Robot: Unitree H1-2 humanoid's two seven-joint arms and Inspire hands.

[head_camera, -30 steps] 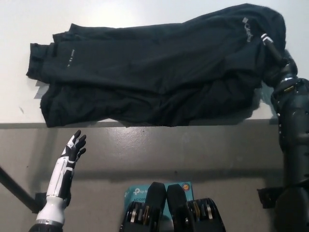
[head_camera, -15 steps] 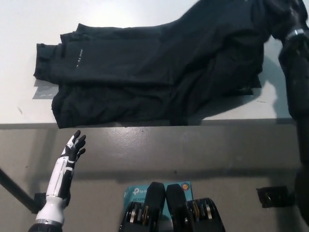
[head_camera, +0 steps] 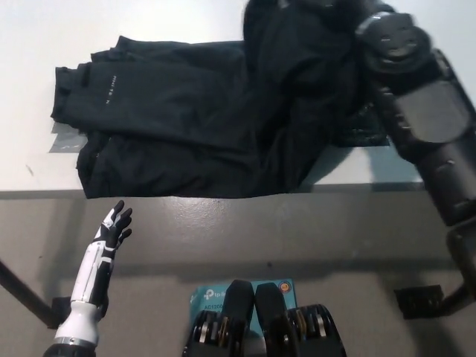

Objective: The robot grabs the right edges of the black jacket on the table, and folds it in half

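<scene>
We saw the black jacket (head_camera: 193, 119) lying on the white desk (head_camera: 44, 44), its lower hem reaching the desk's near edge and its left part spread flat. Its right part was raised off the desk and bunched up near the far edge, toward the right. The black right arm (head_camera: 424, 119) came in from the right, over the desk's near right corner, and ran up into that raised cloth. The right hand itself was hidden in the black folds, so we could not tell whether it was pinching the cloth. The white left hand (head_camera: 111, 230) rested below the desk's near edge on the left, clear of the jacket, its fingers spread and holding nothing.
</scene>
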